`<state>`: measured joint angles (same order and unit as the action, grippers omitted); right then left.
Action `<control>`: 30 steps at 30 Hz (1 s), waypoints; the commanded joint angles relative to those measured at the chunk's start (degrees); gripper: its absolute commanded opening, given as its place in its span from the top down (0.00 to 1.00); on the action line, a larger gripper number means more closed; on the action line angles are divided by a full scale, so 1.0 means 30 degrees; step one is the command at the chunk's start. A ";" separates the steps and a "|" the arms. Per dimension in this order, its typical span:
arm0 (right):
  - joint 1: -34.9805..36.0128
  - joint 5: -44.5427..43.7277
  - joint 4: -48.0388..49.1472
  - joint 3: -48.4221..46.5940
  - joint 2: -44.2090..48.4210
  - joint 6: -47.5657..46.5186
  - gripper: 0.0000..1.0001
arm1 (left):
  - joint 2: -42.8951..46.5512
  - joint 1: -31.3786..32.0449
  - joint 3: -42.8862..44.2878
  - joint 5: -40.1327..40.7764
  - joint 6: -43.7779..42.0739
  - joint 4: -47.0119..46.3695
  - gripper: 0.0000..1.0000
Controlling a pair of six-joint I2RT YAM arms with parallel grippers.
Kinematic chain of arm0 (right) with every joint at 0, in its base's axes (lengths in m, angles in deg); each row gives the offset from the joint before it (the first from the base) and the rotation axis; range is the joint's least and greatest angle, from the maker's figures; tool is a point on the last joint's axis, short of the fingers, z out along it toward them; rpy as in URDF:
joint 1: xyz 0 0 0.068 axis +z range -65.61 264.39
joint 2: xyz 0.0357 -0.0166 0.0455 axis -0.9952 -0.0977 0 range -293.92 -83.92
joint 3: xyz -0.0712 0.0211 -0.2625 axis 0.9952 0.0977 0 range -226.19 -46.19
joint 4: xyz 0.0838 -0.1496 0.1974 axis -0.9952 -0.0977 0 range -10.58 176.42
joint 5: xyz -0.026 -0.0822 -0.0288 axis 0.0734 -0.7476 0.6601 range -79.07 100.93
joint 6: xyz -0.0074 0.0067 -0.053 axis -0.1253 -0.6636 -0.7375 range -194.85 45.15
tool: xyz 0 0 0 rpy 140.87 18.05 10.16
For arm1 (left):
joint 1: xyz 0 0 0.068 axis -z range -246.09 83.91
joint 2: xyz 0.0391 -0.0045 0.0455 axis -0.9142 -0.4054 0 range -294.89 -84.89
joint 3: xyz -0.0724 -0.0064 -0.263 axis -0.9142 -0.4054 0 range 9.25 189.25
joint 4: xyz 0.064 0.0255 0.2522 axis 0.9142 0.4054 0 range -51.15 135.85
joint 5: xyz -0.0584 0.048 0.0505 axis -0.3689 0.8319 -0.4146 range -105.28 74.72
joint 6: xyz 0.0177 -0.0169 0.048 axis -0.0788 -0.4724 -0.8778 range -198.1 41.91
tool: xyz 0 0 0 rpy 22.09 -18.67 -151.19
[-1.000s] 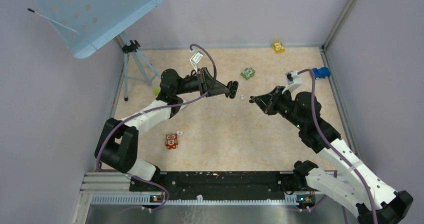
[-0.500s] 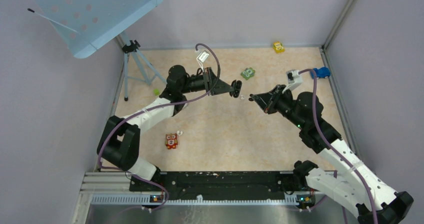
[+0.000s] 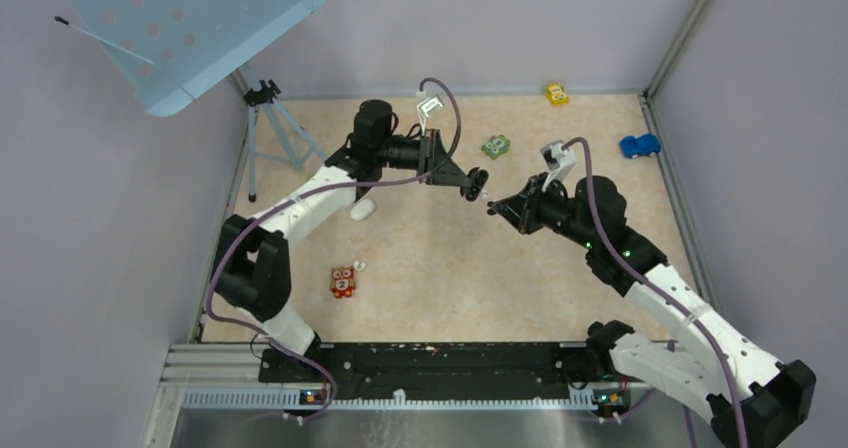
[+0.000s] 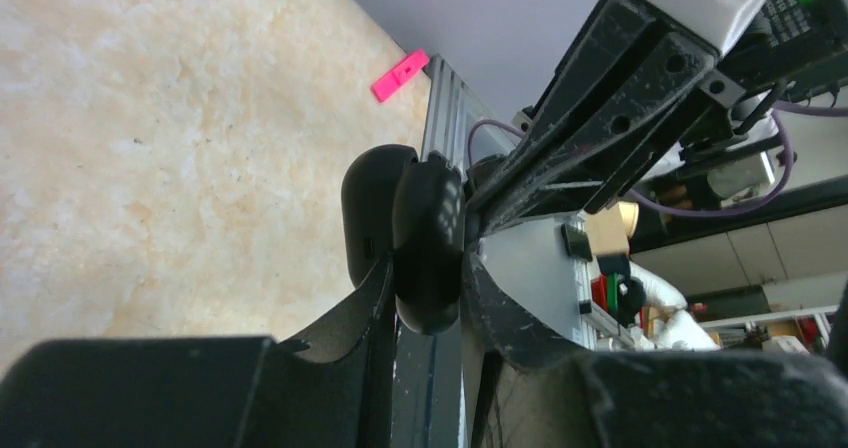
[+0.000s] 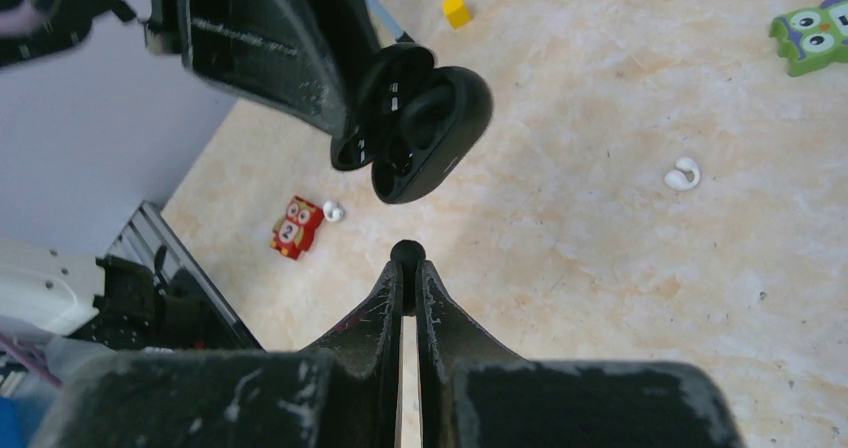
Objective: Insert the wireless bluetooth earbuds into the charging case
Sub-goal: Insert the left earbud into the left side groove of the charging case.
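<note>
Converging since a second before, top view: left fingers [image 3: 459, 176] clenched the open black oval charging case [image 3: 478, 182] aloft. Left wrist: case wedged between fingers. Right wrist: right fingers [image 5: 441, 315] pinched a tiny black earbud [image 5: 406, 252] just below it, insertion apparently next.

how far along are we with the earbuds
Done: the left gripper holds the case open, and the right gripper pinches the black bud. In hand: that bud sits just short of the case, not in it. Left: seating it, then the white buds lying on the table.
</note>
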<state>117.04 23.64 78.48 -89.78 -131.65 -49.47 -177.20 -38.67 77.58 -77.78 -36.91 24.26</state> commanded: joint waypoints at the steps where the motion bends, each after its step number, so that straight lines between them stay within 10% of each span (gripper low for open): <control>1: 0.0337 0.2178 -0.0752 -0.1202 -0.0439 -0.2590 1.00 | -0.1619 -0.0168 0.3454 -0.1826 -0.7767 1.1376 1.00; 20: 0.3944 -0.1825 -0.4845 -0.2448 0.0213 -1.0040 1.00 | -0.2785 -0.0565 0.3809 -0.1790 -1.0672 1.6066 1.00; 30: 0.9898 -0.7400 -0.5456 -0.3856 -0.2459 -1.4294 1.00 | -0.3452 -0.0556 0.3416 -0.3229 -1.0276 1.7082 1.00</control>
<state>143.07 9.43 61.41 -98.81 -137.73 -85.35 -187.70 -40.24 87.27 -84.36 -67.29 74.09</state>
